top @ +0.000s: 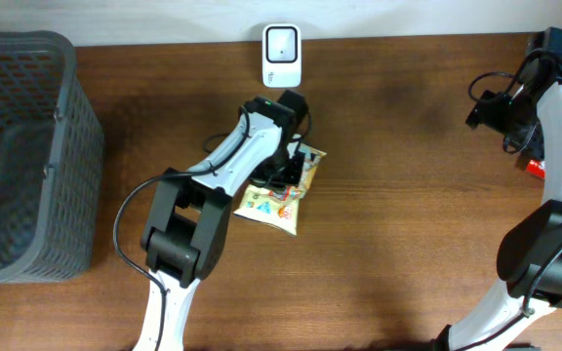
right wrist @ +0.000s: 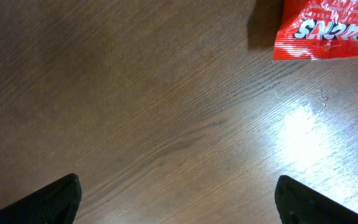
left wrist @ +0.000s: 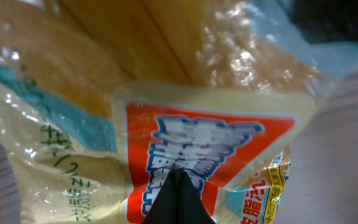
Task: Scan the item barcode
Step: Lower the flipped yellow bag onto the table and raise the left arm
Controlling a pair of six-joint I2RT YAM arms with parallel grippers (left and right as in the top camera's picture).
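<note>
**Right wrist camera: jaws wide over bare wood, red packet at the frame's edge**

I'm looking straight down at the brown wooden table (right wrist: 135,93), its grain running diagonally across the frame. The right gripper (right wrist: 178,208) stands spread wide. I see only its two dark fingertips (right wrist: 51,200), one in each bottom corner, with table wood showing between them. In the top right corner lies a red snack packet (right wrist: 324,28) with white block lettering that reads upside down to me. The frame cuts off its upper part. It casts a dark shadow to its left and sits well apart from both fingertips. Below the packet, a bright patch of glare (right wrist: 303,134) washes out the wood.
</note>
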